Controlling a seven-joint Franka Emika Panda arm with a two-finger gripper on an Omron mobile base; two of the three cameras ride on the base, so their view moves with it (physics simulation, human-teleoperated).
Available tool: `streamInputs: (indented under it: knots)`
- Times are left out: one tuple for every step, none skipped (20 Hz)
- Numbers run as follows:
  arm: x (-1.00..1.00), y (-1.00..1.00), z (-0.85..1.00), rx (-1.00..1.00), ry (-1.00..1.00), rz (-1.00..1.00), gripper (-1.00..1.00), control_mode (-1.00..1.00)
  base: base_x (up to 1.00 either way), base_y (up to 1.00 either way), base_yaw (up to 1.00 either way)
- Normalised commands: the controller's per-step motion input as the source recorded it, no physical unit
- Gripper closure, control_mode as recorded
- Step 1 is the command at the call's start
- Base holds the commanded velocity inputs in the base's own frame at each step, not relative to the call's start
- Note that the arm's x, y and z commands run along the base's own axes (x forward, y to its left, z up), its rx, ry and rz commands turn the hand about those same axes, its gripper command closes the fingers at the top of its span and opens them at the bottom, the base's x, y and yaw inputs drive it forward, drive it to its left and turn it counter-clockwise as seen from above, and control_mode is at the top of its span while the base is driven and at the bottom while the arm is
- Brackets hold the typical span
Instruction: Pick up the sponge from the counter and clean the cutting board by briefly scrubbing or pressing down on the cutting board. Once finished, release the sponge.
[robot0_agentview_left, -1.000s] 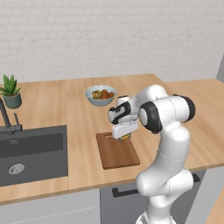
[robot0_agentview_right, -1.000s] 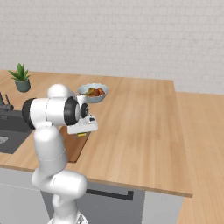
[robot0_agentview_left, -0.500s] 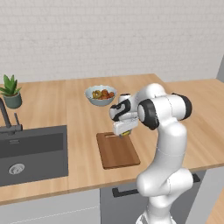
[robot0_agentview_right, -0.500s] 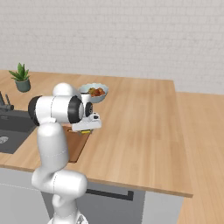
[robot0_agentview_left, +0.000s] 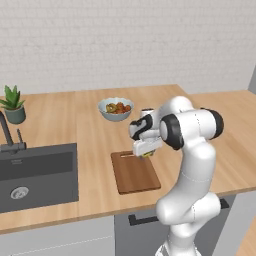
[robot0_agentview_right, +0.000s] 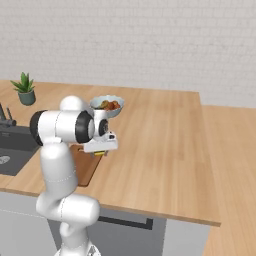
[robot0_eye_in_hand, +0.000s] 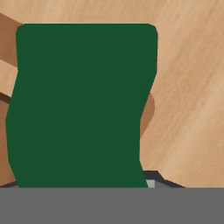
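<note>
Pale wood counter (robot0_agentview_left: 75, 115) runs wide on one side of the hand, and the board's far edge is what I'm steering over. The gripper (robot0_agentview_left: 145, 151) is pinching the sponge (robot0_agentview_left: 147, 155), fingers pressed in on its sides. In the hand view its dark green top (robot0_eye_in_hand: 83, 105) sits square under the camera.

Over the last second the hand has drifted a little sideways along the far short edge of the cutting board (robot0_agentview_left: 135, 175). It now hangs at the far corner rather than over the edge's middle. Height looks much the same as before, and I can't tell whether the sponge is touching the wood. I read this as the scrub in progress or just winding down, so the release is probably still to come.

Edges matter here. Below the hand, reddish board (robot0_eye_in_hand: 148, 109) peeks out on both sides of the sponge, but bare counter (robot0_eye_in_hand: 188, 87) takes up one whole side. Any more drift that way and I'd be wiping worktop, not board. The handle slot (robot0_agentview_left: 126, 155) lies just beside the hand.

Most of the board stretches back from the hand towards the base, so that's my free stroke. The fruit bowl (robot0_agentview_left: 115, 108) stands beyond the hand, apart. The sink (robot0_agentview_left: 37, 172) is well off to the side.
</note>
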Motion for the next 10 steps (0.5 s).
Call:
streamInputs:
  knots:
    - [-1.00, -0.46, -0.79, 0.02, 0.00, 0.00, 1.00, -1.00, 0.00, 0.00, 0.00]
    - [-1.00, -0.44, -0.80, 0.02, 0.00, 0.00, 1.00, -1.00, 0.00, 0.00, 0.00]
    - [-1.00, -0.34, -0.82, 0.02, 0.01, 0.00, 1.00, -1.00, 0.00, 0.00, 0.00]
    - [-1.00, -0.24, -0.86, 0.01, 0.03, 0.00, 1.00, -1.00, 0.00, 0.00, 0.00]
    - [-1.00, -0.12, -0.87, 0.00, 0.06, 0.00, 1.00, -1.00, 0.00, 0.00, 0.00]
    - [-1.00, -0.06, -0.90, 0.00, 0.07, 0.00, 1.00, -1.00, 0.00, 0.00, 0.00]
    - [-1.00, -0.04, -0.91, 0.00, 0.08, 0.00, 1.00, -1.00, 0.00, 0.00, 0.00]
    - [-1.00, -0.03, -0.94, 0.00, 0.07, 0.00, 1.00, -1.00, 0.00, 0.00, 0.00]
    - [-1.00, -0.02, -0.97, 0.00, 0.07, 0.00, 1.00, -1.00, 0.00, 0.00, 0.00]
    - [-1.00, -0.04, -0.97, 0.00, 0.06, 0.00, 1.00, -1.00, 0.00, 0.00, 0.00]
